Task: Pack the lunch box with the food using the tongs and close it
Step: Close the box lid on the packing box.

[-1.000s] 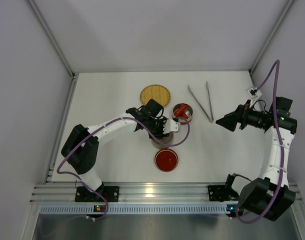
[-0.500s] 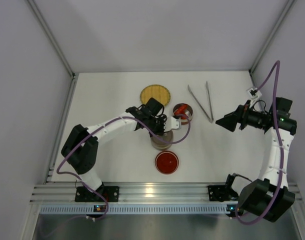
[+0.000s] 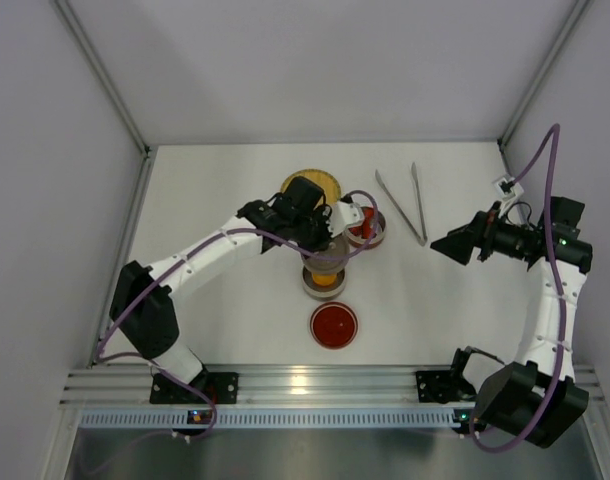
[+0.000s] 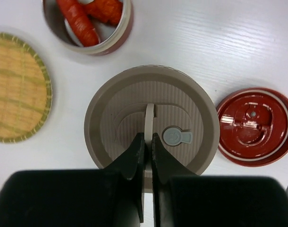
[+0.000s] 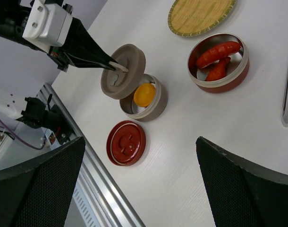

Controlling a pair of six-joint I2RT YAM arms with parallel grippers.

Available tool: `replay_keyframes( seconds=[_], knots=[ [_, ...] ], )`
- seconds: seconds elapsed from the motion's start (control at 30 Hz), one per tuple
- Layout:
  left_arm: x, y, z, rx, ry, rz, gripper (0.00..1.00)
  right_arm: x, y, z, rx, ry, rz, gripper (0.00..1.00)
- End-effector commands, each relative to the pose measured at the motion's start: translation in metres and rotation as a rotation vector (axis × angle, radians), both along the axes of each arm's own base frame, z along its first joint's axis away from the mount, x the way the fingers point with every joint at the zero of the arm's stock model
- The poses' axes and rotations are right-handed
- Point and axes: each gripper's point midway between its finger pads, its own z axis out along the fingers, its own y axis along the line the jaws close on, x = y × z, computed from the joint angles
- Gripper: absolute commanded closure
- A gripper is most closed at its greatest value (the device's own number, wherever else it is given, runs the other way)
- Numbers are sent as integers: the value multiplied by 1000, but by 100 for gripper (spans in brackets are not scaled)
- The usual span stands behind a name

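My left gripper (image 4: 148,137) is shut on the upright rib handle of a beige lid (image 4: 115,109) and holds it in the air. In the right wrist view the lid (image 5: 123,71) hangs tilted over the open beige tin (image 5: 159,107), with the left gripper (image 5: 111,64) at its handle. A round orange-yellow piece (image 5: 144,94) lies in that tin. Two red pieces (image 5: 217,52) lie in the red tin (image 5: 229,81). The silver tongs (image 3: 405,200) lie at the back right, untouched. My right gripper (image 3: 445,243) hovers open, to the right of the tins.
A red lid (image 3: 333,322) lies flat near the front, in front of the beige tin (image 3: 325,280). The round yellow woven plate (image 3: 310,180) sits at the back, partly under the left arm. Grey walls close in the table on three sides.
The left gripper shut on the beige lid's handle and lifted the lid off its tin, uncovering the orange-yellow piece. The right arm stayed put.
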Motion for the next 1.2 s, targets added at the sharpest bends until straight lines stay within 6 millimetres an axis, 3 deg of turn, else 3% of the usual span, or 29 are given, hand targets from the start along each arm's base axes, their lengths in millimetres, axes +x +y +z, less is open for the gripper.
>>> replay_keyframes(
  seconds=[0.0,0.07,0.13,0.17,0.3,0.4,0.53,0.6,0.63,0.83,1.17],
  knots=[
    [11,6,26,-57,-7,268,100,4,-4,9,-12,-72,-7,1],
    [16,9,14,-44,46,459,100,5,-4,8,-13,-69,-12,1],
    [29,18,16,-36,61,681,100,6,-5,8,-12,-69,-15,1],
    [25,23,-1,26,109,723,100,6,-5,7,-11,-65,-17,1],
    [12,14,-22,27,232,837,100,6,-5,5,-12,-61,-19,1],
    [13,11,-24,-43,252,912,100,6,-5,5,-17,-62,-21,1],
    [8,12,-36,-47,291,947,100,6,-6,5,-17,-64,-20,1],
    [6,10,-32,-96,305,954,100,7,-7,4,-16,-60,-22,1],
    [10,4,-18,-174,292,949,100,7,-6,4,-17,-62,-21,1],
    [6,12,-35,-159,277,1001,100,6,-7,0,-21,-58,-23,0],
    [0,3,-49,-143,303,962,100,6,-6,-1,-17,-56,-22,1]
  ],
)
